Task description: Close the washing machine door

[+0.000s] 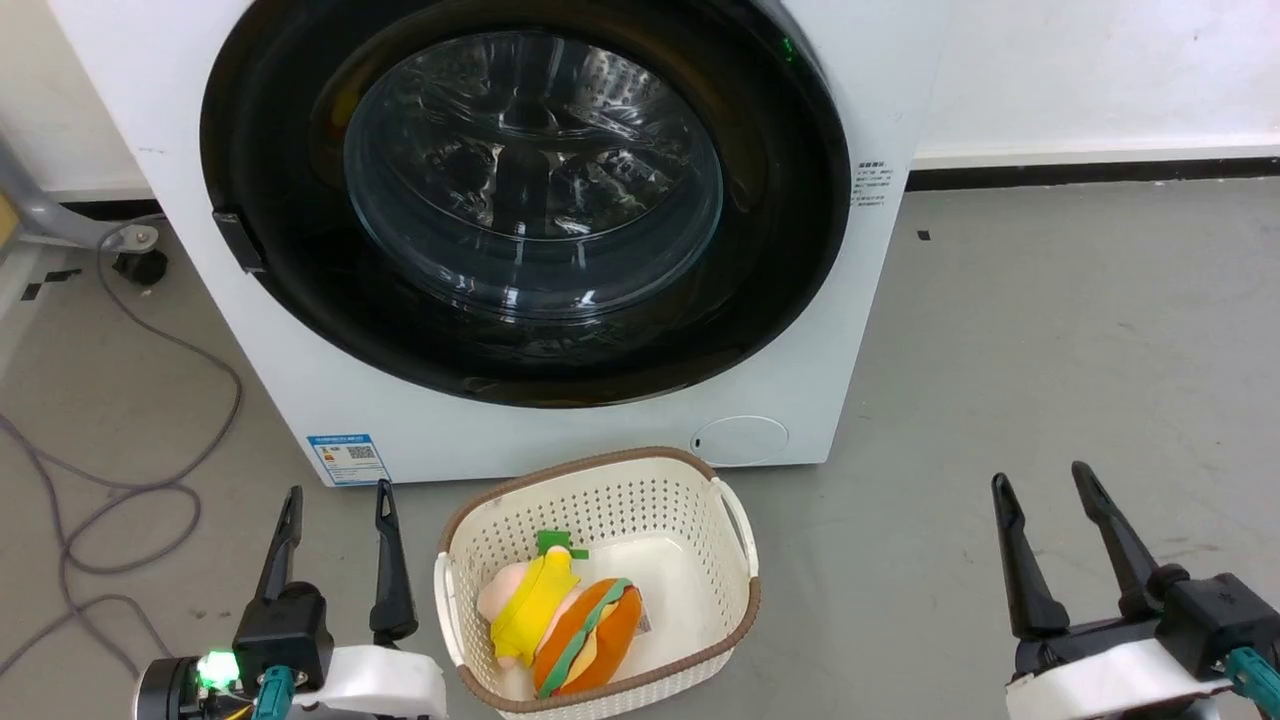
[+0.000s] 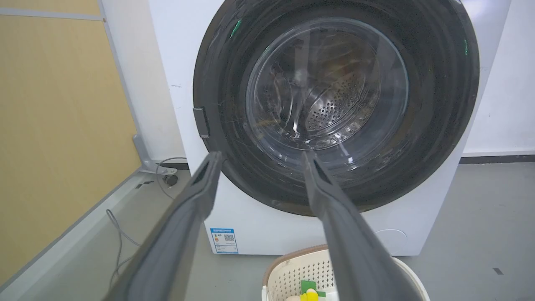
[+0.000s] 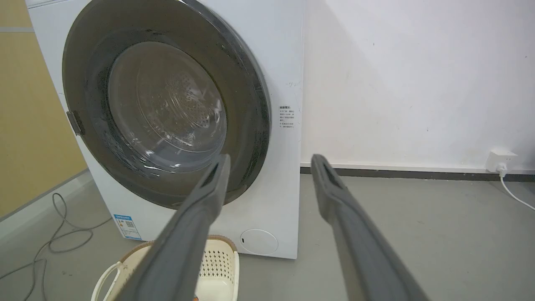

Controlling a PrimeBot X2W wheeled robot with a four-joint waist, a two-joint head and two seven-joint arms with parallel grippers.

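While the washing machine door (image 1: 520, 200) sits flush on the washing machine (image 1: 300, 400), my left gripper (image 1: 339, 488) and right gripper (image 1: 1041, 474) gape wide, empty.

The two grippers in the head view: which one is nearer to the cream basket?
The left gripper: it stands right beside the basket, while the right gripper is well apart from it.

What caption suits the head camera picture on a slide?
The washing machine door looks shut; a basket of soft toys sits before the washing machine, left gripper and right gripper open.
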